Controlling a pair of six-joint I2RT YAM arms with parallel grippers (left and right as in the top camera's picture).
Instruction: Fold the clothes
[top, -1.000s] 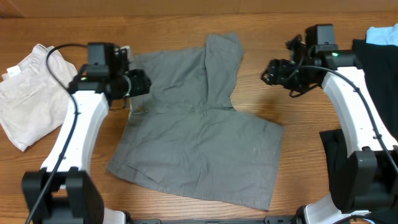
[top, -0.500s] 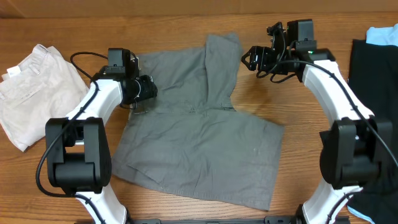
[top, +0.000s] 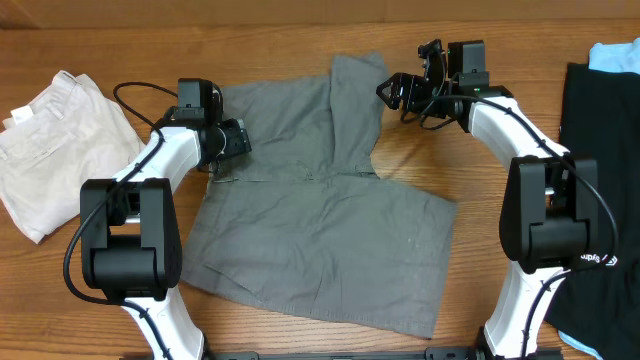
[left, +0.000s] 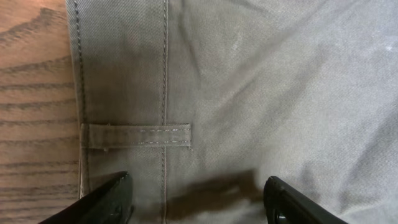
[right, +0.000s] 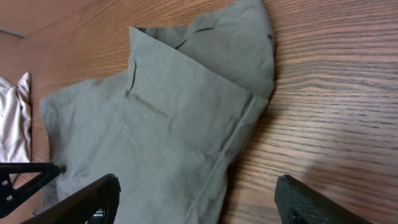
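Grey shorts, judged soft, light and limp, are pictured spread mid-table, the left gripper held open over their waistband and the right gripper held open beside their far leg, stitched edges being deemed the surest holds.

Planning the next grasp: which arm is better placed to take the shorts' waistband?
Left. The left gripper, open, is over the waistband by a belt loop; the right gripper is off by the folded leg.
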